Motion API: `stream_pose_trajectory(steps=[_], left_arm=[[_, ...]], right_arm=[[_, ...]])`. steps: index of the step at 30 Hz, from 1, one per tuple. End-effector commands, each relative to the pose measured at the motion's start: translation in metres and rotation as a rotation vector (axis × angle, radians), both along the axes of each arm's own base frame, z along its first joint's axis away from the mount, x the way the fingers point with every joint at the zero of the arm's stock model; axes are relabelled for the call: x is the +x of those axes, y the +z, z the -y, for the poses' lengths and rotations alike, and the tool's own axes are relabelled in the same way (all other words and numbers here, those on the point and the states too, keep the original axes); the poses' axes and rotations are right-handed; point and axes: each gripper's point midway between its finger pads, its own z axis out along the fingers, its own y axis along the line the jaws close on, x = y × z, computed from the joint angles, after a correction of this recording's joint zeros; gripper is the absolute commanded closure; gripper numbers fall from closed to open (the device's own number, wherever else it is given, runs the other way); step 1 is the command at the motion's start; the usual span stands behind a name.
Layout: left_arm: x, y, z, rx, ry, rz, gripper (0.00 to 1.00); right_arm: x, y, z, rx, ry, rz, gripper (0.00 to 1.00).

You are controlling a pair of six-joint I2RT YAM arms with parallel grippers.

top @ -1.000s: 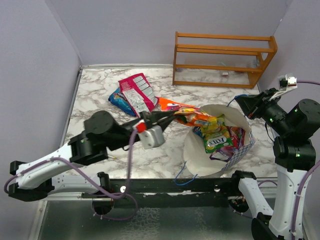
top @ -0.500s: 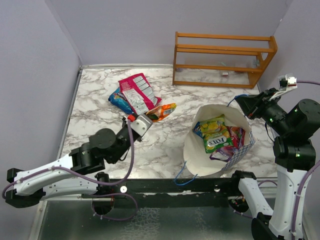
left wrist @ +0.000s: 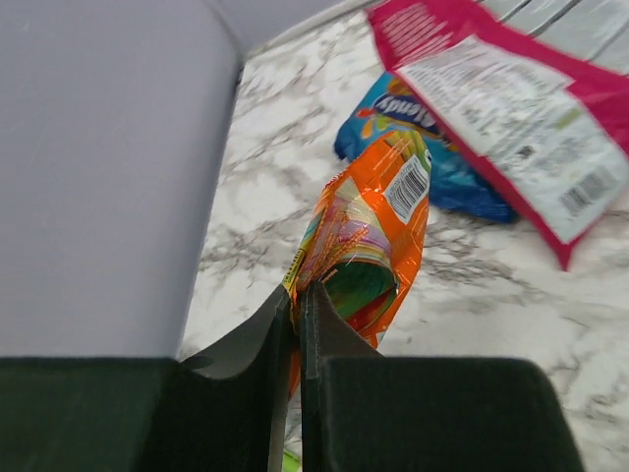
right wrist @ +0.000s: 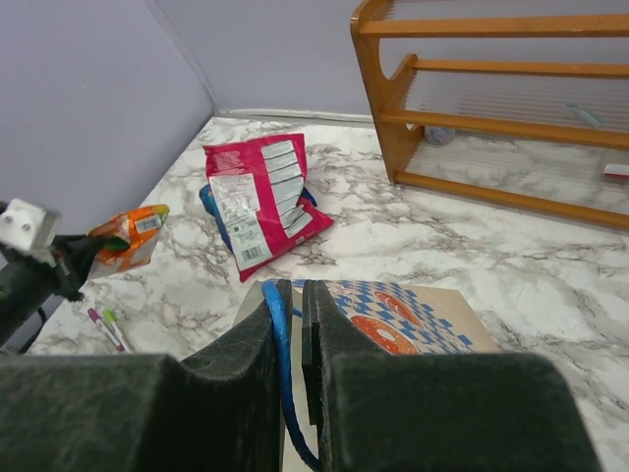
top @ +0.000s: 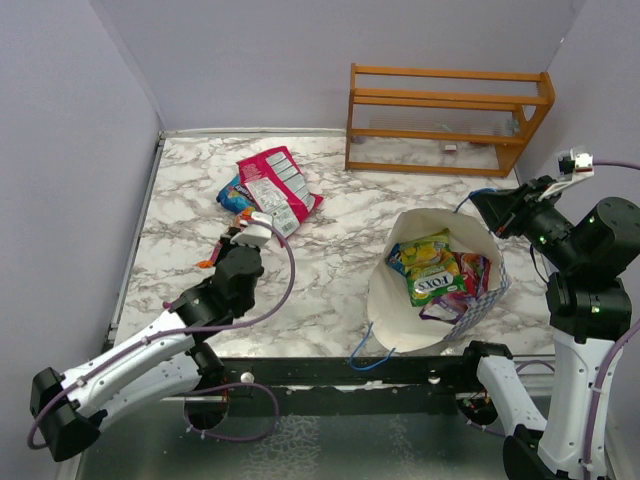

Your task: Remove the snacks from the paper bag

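- The left hand point(left wrist: 298, 295) is far left of the paper bag point(top: 388, 295), near the wall. Its fingers are pressed together on the lower end of an orange packet point(left wrist: 369, 236), which is held above the marble table point(top: 330, 255).
- Two thin pens point(right wrist: 108, 327), one pink and one green, lie on the table just below that hand in the right wrist view, well left of the paper bag.
- A blue chip bag point(left wrist: 447, 157) lies flat, left of and behind the paper bag. A red-pink packet point(top: 275, 185) with white panels lies on top of it, covering part of it.
- The paper bag sits right of centre, its mouth wide open toward the top camera. The inside is cream and the outside is chequered blue and white.
- Inside it, packets are heaped against the right wall: a yellow packet point(top: 420, 250) on top, a green packet point(top: 432, 285) lettered FOXS below it, and a purple wrapper point(top: 470, 272) beside them.
- An orange wooden rack point(top: 450, 120) stands behind the paper bag, against the back wall.
- The right hand point(right wrist: 295, 295) is at the bag's far right rim, its fingers pinching a thin blue cord handle point(right wrist: 282, 339).
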Motion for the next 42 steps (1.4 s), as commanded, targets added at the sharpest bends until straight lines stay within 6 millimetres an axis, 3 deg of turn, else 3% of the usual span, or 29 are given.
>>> stream_pose_trajectory(steps=[1, 3, 12, 17, 21, 24, 30, 34, 42], left_arm=[[0.041, -0.003, -0.024, 0.000, 0.122, -0.029, 1.00], [0.059, -0.005, -0.036, -0.004, 0.192, -0.045, 1.00], [0.108, -0.023, -0.050, 0.083, 0.311, -0.118, 1.00], [0.116, -0.053, -0.052, 0.119, 0.304, -0.197, 1.00], [0.119, -0.063, -0.057, 0.115, 0.316, -0.223, 1.00], [0.121, -0.074, -0.046, 0.074, 0.251, -0.276, 1.00], [0.102, -0.095, -0.007, -0.140, 0.073, -0.395, 0.54], [0.080, -0.075, 0.010, -0.300, -0.020, -0.363, 0.43], [0.021, 0.020, 0.052, -0.668, -0.325, -0.195, 0.41]], right_arm=[[-0.005, 0.011, -0.003, -0.005, 0.017, 0.031, 0.89], [-0.005, 0.011, -0.004, -0.002, 0.020, 0.031, 0.89], [-0.005, 0.013, -0.005, -0.006, 0.026, 0.030, 0.89], [-0.004, 0.014, -0.005, -0.006, 0.027, 0.032, 0.89], [-0.004, 0.015, -0.005, -0.012, 0.026, 0.036, 0.89], [-0.004, 0.014, -0.004, -0.015, 0.018, 0.036, 0.89], [-0.006, 0.011, -0.005, -0.006, 0.021, 0.038, 0.89], [-0.008, 0.013, -0.007, -0.003, 0.031, 0.038, 0.89], [-0.008, 0.010, -0.008, -0.001, 0.037, 0.037, 0.89]])
